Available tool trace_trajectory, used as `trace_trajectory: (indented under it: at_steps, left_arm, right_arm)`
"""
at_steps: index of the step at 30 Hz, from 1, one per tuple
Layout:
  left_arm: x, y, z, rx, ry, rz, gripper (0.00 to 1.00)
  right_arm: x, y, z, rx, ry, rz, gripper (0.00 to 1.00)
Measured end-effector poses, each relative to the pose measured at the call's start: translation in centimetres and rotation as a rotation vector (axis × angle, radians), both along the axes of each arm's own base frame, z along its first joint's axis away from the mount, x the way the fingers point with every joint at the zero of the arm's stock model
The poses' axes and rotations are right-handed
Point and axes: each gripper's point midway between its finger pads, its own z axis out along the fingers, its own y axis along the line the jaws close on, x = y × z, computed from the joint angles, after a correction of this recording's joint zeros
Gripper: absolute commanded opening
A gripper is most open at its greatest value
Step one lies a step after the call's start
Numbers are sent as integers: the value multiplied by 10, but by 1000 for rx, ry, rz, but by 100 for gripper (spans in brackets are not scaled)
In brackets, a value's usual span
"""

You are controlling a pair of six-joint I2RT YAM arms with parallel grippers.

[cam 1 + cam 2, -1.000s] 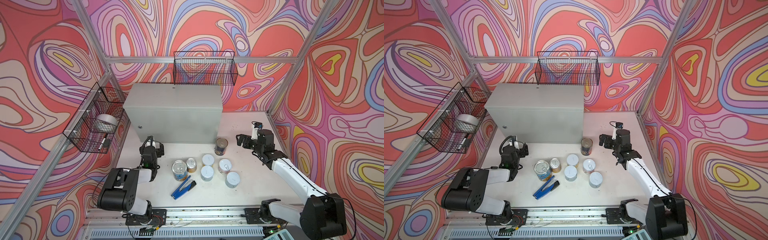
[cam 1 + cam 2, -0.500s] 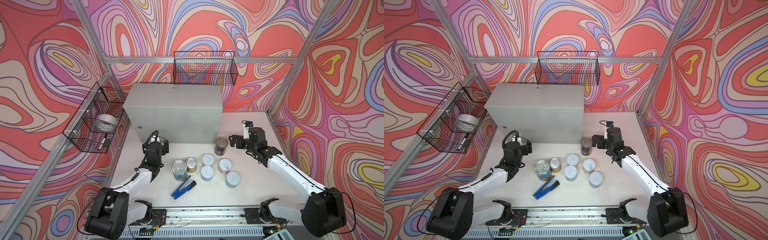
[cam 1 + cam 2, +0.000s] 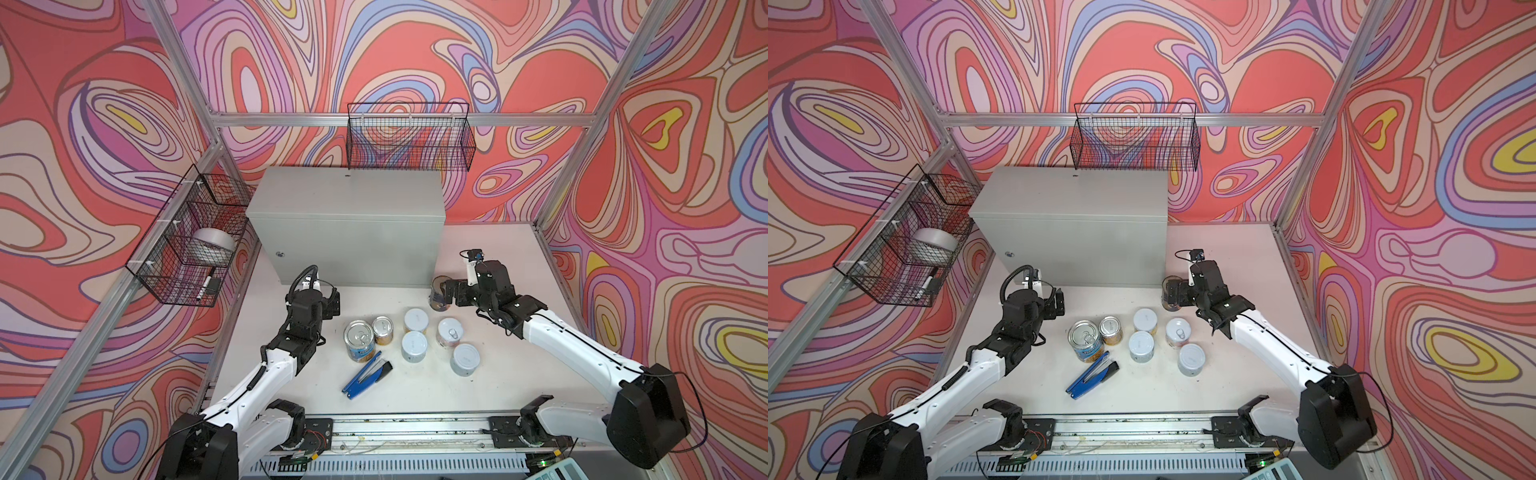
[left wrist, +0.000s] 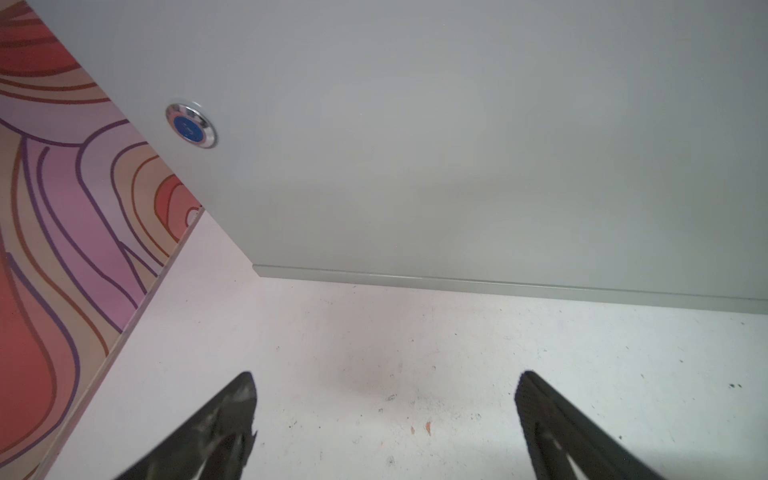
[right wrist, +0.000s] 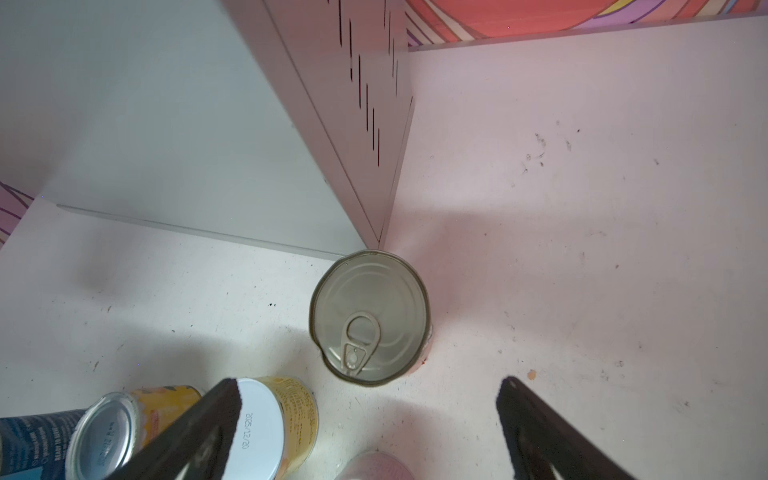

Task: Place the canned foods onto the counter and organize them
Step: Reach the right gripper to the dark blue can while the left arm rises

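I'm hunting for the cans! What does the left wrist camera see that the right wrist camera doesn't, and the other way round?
Only the left wrist view shows the round lock with its blue middle; no cans there. Only the right wrist view shows cans: a silver-topped can standing at the counter corner, a white-lidded can and a small yellow-orange can. Both show the grey counter, the white table and their own open hand: the left hand, the right hand.

Pale table (image 3: 490, 249) bears counter (image 3: 349, 245), seven cans (image 3: 414, 320), stapler (image 3: 367, 374)
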Motion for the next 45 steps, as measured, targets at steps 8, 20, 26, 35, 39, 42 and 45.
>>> trace_trajectory:
  at_steps: [8, 20, 26, 35, 39, 42, 45]
  left_arm:
    - [4, -12, 12, -29, 23, -51, 100]
    - [5, -31, 35, -159, 45, -104, 100]
    - [-5, -46, 42, -179, 67, -152, 100]
    - [-22, -69, 65, -170, 70, -199, 100]
    - [-24, -62, 68, -129, 115, -161, 100]
    - [-26, -56, 69, -106, 127, -138, 100]
    - [-29, -51, 66, -85, 140, -117, 100]
  right_arm:
    - [1, 8, -27, -60, 52, -1, 99]
    - [9, 13, -43, -60, 68, -6, 99]
    - [10, 16, -64, -75, 116, 0, 98]
    - [17, 13, -72, -104, 121, -22, 97]
    - [19, 11, -73, -114, 115, -33, 94]
    - [22, 12, -74, -114, 110, -33, 92]
    - [28, 16, -75, -118, 113, -29, 87]
